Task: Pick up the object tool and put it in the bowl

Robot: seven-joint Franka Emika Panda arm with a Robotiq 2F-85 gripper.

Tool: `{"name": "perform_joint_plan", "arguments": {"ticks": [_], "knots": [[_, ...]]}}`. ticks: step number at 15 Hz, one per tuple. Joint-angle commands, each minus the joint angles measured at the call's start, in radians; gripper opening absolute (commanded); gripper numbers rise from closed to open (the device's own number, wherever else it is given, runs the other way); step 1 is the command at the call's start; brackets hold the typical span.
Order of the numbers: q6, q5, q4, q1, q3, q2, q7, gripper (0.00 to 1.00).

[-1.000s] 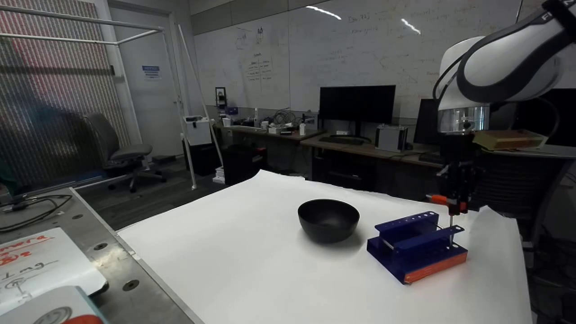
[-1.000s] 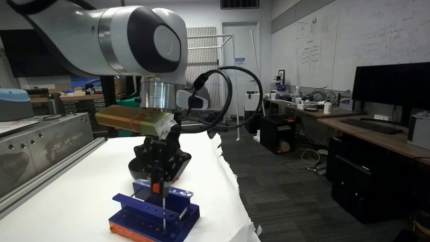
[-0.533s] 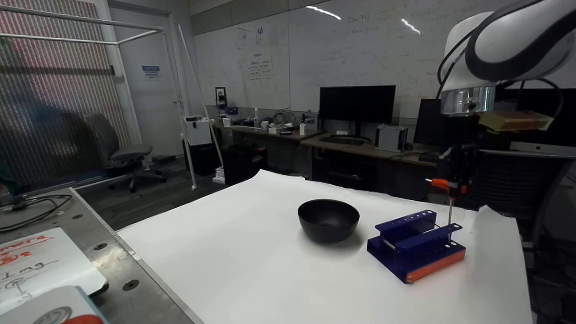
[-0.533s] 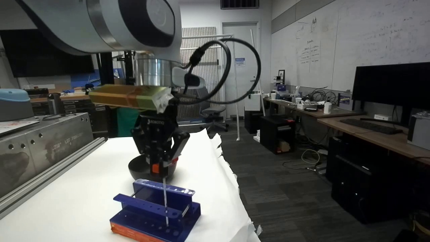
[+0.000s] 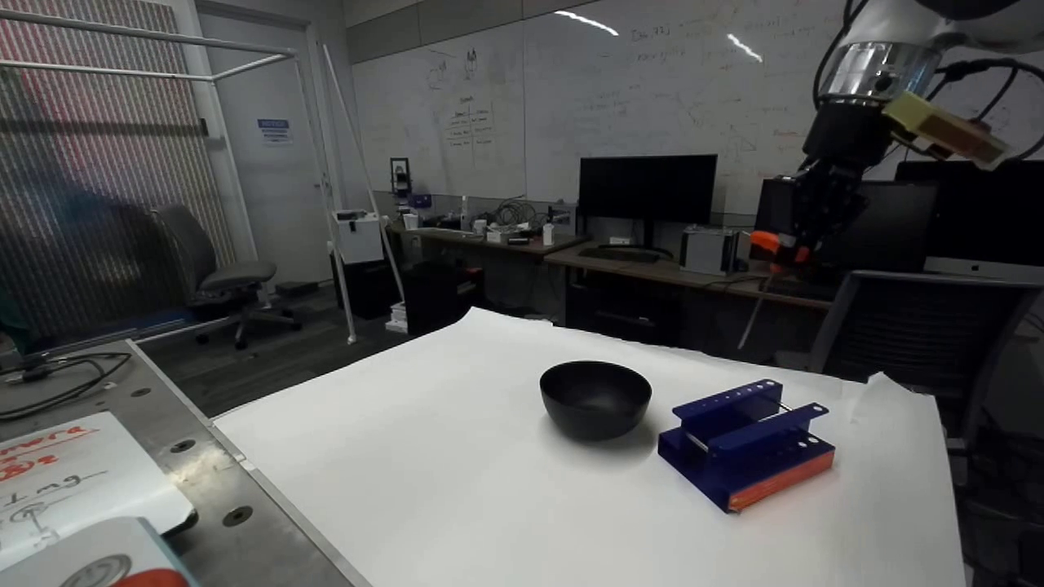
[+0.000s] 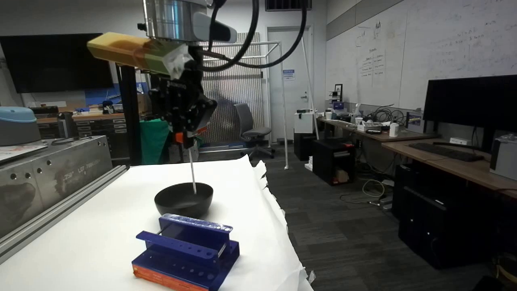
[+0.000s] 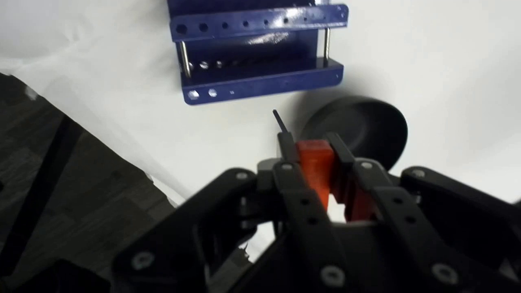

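Note:
The object tool has a red-orange handle (image 5: pixel 765 241) and a thin shaft (image 6: pixel 192 173). My gripper (image 5: pixel 787 254) is shut on its handle (image 7: pixel 315 162), which sits between the fingertips in the wrist view. The gripper is tilted and the shaft slants downward, clear of the rack. The tool hangs high above the table. The black bowl (image 5: pixel 595 408) stands upright on the white table cover. In an exterior view the shaft tip only overlaps the bowl (image 6: pixel 181 202) in the picture. In the wrist view the bowl (image 7: pixel 370 126) lies just beyond the right finger.
The blue rack (image 5: pixel 758 440) with an orange base edge stands close beside the bowl; it also shows in the wrist view (image 7: pixel 260 83). A metal block (image 6: pixel 56 173) lines one table side. A desk with a monitor (image 5: pixel 648 187) and a chair stand behind the table.
My gripper has risen with the tool and tilted. The shaft has come out of the rack's hole. The rack has shifted slightly. The bowl has not moved.

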Motion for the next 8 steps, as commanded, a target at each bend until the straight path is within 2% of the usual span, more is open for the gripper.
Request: {"name": "perform_joint_plan", "arguments": {"ticks": [1,3,4,6,8], "knots": [[0.237,0.166,-0.009,0.022,-0.042,0.084,-0.064,0.05],[0.403,0.3,-0.014,0.054,-0.052,0.15,-0.136,0.05],[0.488,0.403,0.002,0.086,-0.054,0.214,-0.194,0.05],[0.601,0.578,0.036,0.273,-0.163,0.283,-0.286,0.05],[0.604,0.749,0.098,0.361,-0.197,0.325,-0.382,0.05]]}}
